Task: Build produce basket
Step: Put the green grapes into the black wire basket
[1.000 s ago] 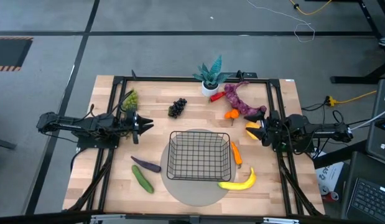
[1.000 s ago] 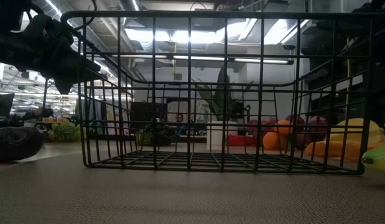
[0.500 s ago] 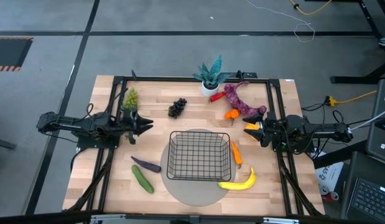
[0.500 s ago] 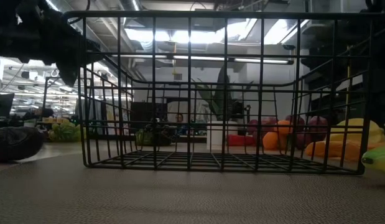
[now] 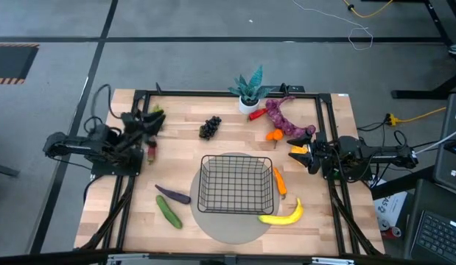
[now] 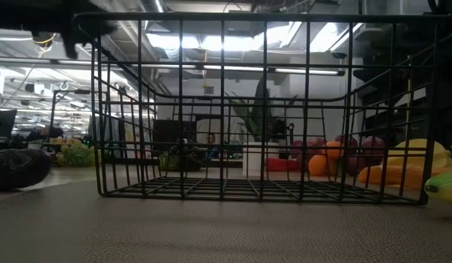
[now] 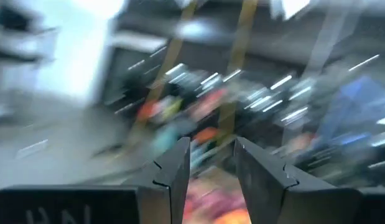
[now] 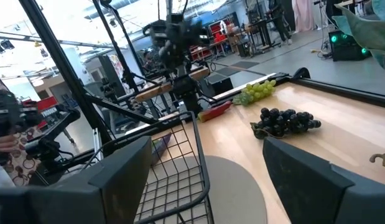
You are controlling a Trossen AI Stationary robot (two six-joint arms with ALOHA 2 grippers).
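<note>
While left gripper (image 5: 148, 131) hangs raised near table's left edge, close by green grapes (image 5: 155, 115), fingers (image 7: 173, 177) stand narrow, small gap, nothing between them. Right gripper (image 5: 303, 152) hangs raised near right edge, jaws spread wide, empty, just beside orange pepper (image 5: 297, 156). Basket (image 5: 236, 184) rests on grey disc (image 5: 231, 223) toward front edge, nothing inside. Dark grapes (image 5: 210, 126) toward back edge. Banana (image 5: 283, 214), carrot (image 5: 279, 181) just off basket's right side; eggplant (image 5: 173, 195), cucumber (image 5: 168, 212) off its left.
</note>
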